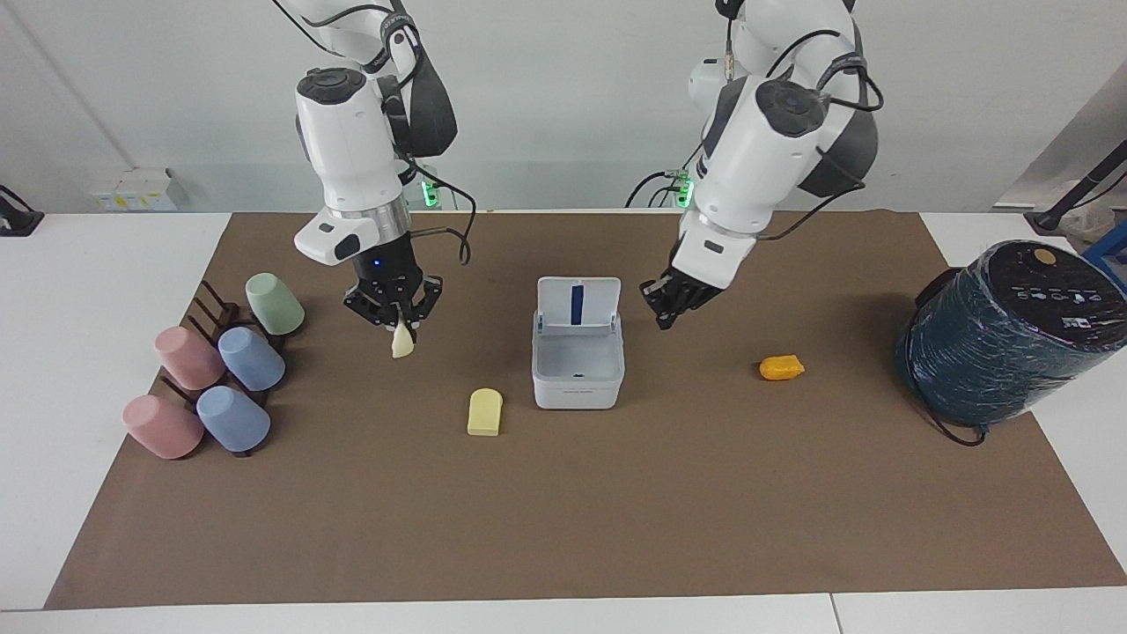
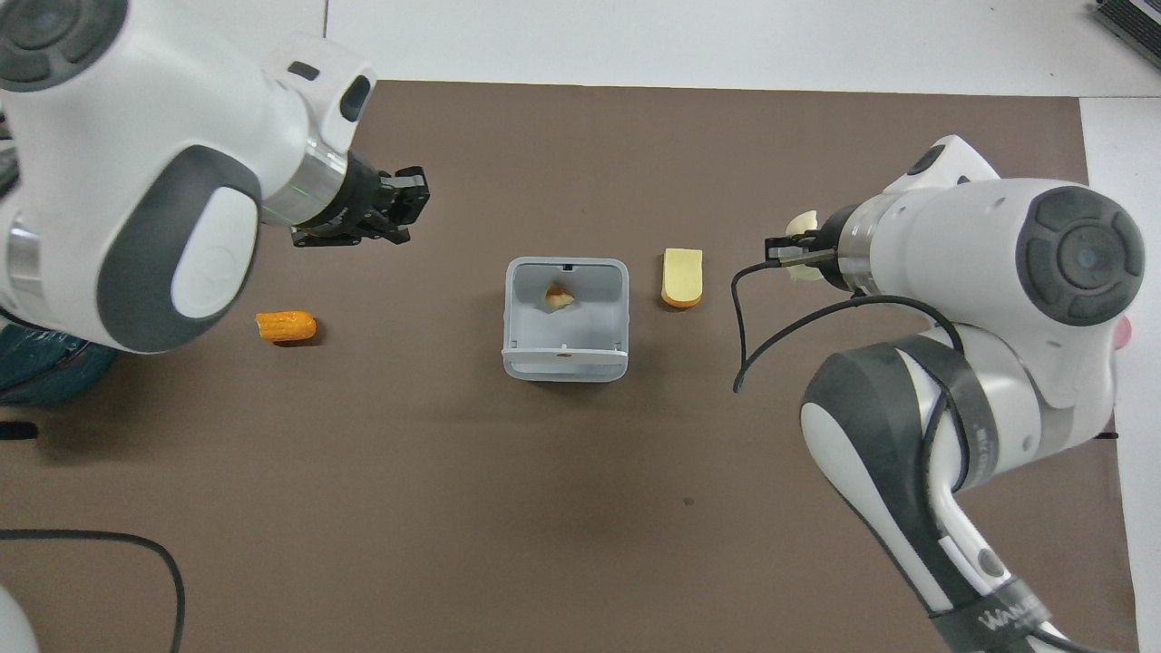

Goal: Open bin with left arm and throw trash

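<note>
The white bin (image 1: 577,393) (image 2: 565,370) stands mid-mat with its lid (image 1: 578,304) upright and open, blue stripe showing. A small tan scrap (image 2: 556,296) lies inside. My left gripper (image 1: 662,319) (image 2: 410,195) hangs shut and empty over the mat beside the bin, toward the left arm's end. My right gripper (image 1: 398,322) (image 2: 787,254) is shut on the cream-white wedge (image 1: 401,342) (image 2: 802,222), over the mat between the cups and the bin. The pale yellow slab (image 1: 485,412) (image 2: 682,278) lies beside the bin. The orange lump (image 1: 781,367) (image 2: 286,326) lies toward the left arm's end.
Several pastel cups (image 1: 211,379) lie on a dark rack at the right arm's end of the mat. A big dark teal cylinder (image 1: 1004,330) (image 2: 45,372) with a cable stands at the left arm's end.
</note>
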Tool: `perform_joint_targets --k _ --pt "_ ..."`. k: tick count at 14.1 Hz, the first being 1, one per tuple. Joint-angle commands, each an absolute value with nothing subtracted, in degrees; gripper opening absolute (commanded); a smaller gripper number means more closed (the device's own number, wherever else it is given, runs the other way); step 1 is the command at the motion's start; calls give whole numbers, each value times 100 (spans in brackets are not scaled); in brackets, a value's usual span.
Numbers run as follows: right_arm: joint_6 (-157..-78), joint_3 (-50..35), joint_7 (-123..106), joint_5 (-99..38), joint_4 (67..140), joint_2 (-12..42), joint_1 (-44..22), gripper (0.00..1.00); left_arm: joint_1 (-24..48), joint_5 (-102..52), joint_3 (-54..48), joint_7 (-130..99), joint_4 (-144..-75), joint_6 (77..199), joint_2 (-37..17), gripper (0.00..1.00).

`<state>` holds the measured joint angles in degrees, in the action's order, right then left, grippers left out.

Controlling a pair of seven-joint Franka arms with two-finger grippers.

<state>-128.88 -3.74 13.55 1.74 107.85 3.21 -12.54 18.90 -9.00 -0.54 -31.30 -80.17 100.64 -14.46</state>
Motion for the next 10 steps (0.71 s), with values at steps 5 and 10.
perform_joint_targets --k 5,10 --pt "-13771 -439 3224 176 10337 1246 -2214 0 827 -247 -105 -1023 -8874 10325 -950 100" --pt "-14036 -431 3586 220 9888 1881 -2751 0 475 -176 -105 -642 -10545 11898 -449 100"
